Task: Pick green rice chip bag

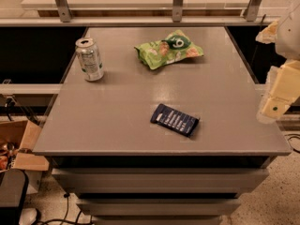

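Well L of claw [275, 104] by tbl [117, 116] R edge: green rice chip bag [169, 49].

This looks like an office or lab test area rather than a home: a plain grey counter [117, 116] with shallow drawers [159, 179] under its front edge stands on a speckled hard floor [276, 205]. Loose cables [64, 205] trail below the front left corner, and a cardboard box [23, 144] sits off the left edge. Slanted metal posts [61, 3] run behind the back edge. Only snacks lie on top: a drink can [90, 59] near the back left corner, the green rice chip bag [168, 49] by the back edge and a dark blue packet [175, 119] toward the front edge. The robot's gripper [276, 97] hangs off the right edge.
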Controlling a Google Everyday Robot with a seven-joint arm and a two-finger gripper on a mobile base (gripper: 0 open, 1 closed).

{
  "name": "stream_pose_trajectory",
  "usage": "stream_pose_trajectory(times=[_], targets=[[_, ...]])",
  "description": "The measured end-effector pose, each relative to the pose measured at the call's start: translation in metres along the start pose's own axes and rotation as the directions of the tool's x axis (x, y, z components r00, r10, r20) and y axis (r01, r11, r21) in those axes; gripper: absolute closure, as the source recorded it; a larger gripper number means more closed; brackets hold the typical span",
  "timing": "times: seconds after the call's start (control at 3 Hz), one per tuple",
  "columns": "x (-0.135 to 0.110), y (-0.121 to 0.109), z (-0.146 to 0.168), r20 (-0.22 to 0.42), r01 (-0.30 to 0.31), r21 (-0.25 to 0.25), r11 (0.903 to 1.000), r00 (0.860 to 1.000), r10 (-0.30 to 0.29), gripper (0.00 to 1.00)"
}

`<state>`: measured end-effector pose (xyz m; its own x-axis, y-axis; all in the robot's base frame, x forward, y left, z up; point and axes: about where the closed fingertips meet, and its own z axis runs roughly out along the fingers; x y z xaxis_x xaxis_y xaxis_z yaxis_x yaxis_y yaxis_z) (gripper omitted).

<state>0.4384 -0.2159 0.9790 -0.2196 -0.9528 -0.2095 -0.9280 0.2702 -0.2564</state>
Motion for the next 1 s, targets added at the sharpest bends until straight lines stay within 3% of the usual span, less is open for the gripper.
stream_pose_trajectory(times=[0.33, 1.0], targets=[[-0.003, -0.001, -0.001, 0.009, 0.011, 0.014, 0.9998, 1.0, -0.011, 0.0], [-0.03, -0.019, 0.033, 0.067, 0.119, 0.006, 0.9928, 0.991, -0.119, 0.0]])
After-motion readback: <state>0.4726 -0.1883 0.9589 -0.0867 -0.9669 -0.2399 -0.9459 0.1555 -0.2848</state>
